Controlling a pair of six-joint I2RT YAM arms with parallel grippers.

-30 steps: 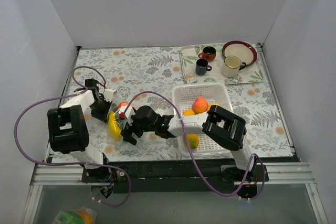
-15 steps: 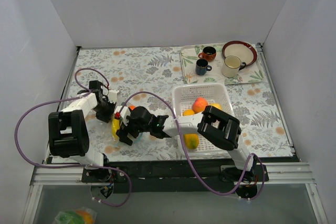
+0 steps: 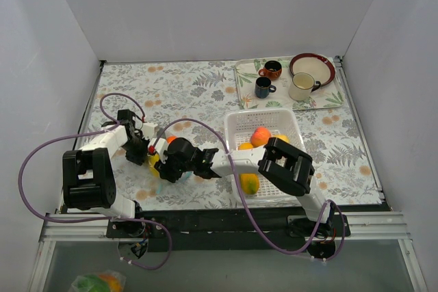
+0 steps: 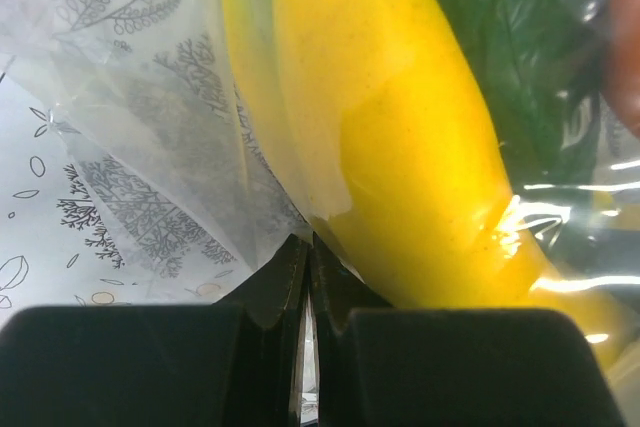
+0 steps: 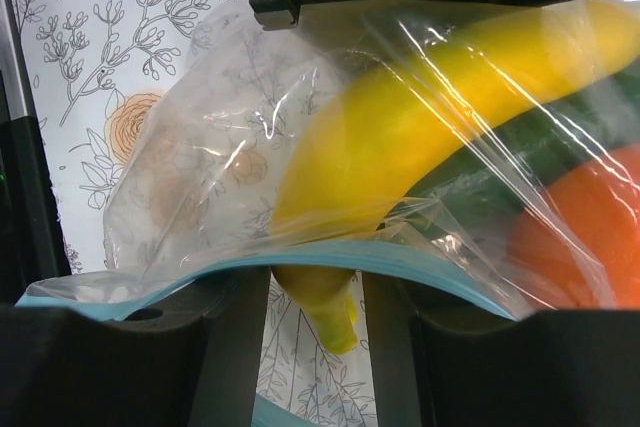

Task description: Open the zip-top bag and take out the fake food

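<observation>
Floral-print tablecloth (image 3: 191, 87), white walls (image 3: 219, 11) on three sides; the zip-top bag (image 5: 200, 147) lies near-left on the cloth between both grippers, holding banana (image 4: 400, 147), cucumber (image 5: 520, 152) and orange fruit (image 5: 585, 227). The left gripper (image 4: 305, 259) is clenched on a fold of bag film. The right gripper (image 5: 316, 292) sits at the blue zip strip (image 5: 420, 262), fingers astride the banana tip; grip cannot be told.

The whole surface (image 3: 205, 87) is taken in from high above its near edge, looking down and forward. The banana (image 4: 400, 147) in the zip-top bag (image 5: 190, 147) is framed at very close range from both wrists, facing each other; this spot is also covered overhead, left of centre.
</observation>
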